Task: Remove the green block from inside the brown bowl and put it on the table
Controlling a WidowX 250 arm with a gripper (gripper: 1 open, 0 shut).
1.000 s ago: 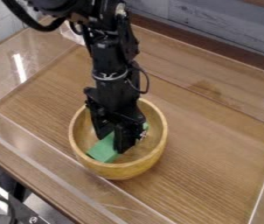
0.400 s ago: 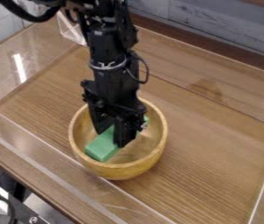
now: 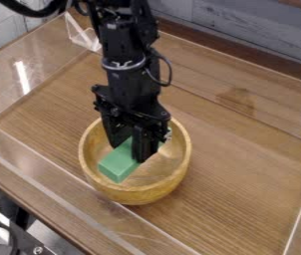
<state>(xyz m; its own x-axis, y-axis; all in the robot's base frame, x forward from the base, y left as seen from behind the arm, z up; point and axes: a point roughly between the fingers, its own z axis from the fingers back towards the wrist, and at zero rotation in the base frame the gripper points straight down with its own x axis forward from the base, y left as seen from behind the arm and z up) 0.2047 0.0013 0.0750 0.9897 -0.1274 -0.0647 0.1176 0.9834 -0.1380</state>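
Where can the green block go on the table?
Bare table lies right of the bowl, out to the clear wall, and behind it to the left too. It is crowded inside the bowl, where the tool holds the block.

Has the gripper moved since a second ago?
Yes. The gripper, shut on the green block, has risen slightly relative to the brown bowl's rim.

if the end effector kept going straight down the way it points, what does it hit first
Probably the brown bowl's pale floor. The end effector points down, shut on the green block, which would likely touch first.
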